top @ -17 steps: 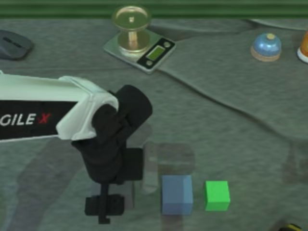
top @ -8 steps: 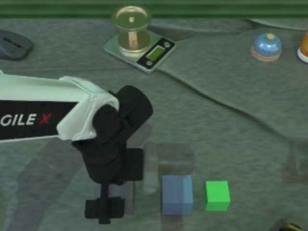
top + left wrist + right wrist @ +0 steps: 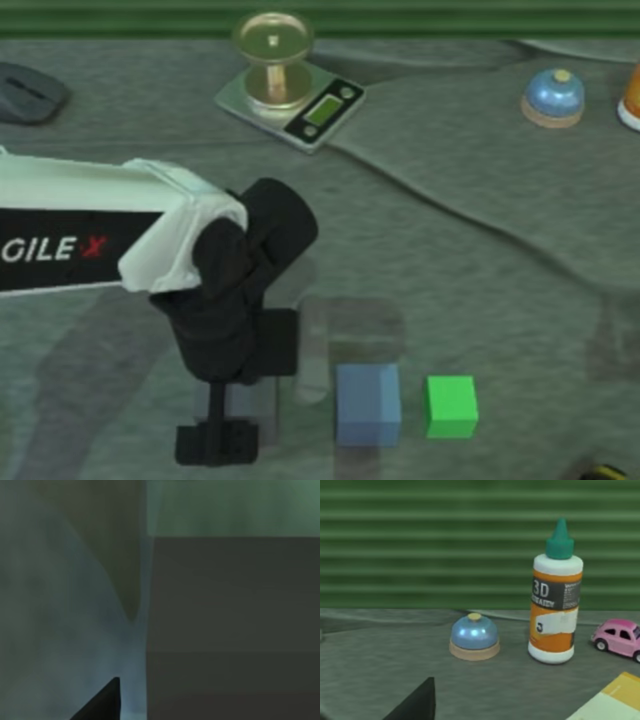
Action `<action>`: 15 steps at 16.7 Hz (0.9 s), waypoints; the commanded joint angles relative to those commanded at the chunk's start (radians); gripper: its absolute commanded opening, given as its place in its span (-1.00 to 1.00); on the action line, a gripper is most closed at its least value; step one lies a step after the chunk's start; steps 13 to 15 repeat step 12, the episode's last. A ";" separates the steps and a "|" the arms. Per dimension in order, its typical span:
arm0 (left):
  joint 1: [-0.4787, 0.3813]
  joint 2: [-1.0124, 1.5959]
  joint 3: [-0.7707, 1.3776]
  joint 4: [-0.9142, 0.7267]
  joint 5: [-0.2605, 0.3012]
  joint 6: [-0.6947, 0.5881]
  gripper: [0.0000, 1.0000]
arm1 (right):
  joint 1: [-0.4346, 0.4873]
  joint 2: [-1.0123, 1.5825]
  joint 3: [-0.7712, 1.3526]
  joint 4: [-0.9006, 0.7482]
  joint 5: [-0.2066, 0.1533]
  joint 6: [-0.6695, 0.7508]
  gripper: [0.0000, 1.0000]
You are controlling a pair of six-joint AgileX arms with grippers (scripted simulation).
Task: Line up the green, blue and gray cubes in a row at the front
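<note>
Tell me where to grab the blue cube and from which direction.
Take the blue cube from straight above, jaws closing on its far and near faces. It sits flat and square on the table, so those faces are parallel and open. Its side faces look tighter: the green cube stands close on the right, and the gray cube with the left gripper over it on the left.

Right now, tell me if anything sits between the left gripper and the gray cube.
Nothing visible does. The left gripper is directly over the gray cube at the table's front, left of the blue cube and green cube. The left wrist view shows the gray cube's face close up, with nothing in front of it.
</note>
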 joint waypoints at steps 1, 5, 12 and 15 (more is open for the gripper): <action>0.001 -0.001 0.000 0.000 0.000 0.000 1.00 | 0.000 0.000 0.000 0.000 0.000 0.000 1.00; 0.007 -0.028 0.055 -0.077 0.001 -0.001 1.00 | 0.000 0.000 0.000 0.000 0.000 0.000 1.00; 0.019 -0.107 0.175 -0.281 0.000 -0.004 1.00 | 0.000 0.000 0.000 0.000 0.000 0.000 1.00; 0.019 -0.107 0.175 -0.281 0.000 -0.004 1.00 | 0.000 0.000 0.000 0.000 0.000 0.000 1.00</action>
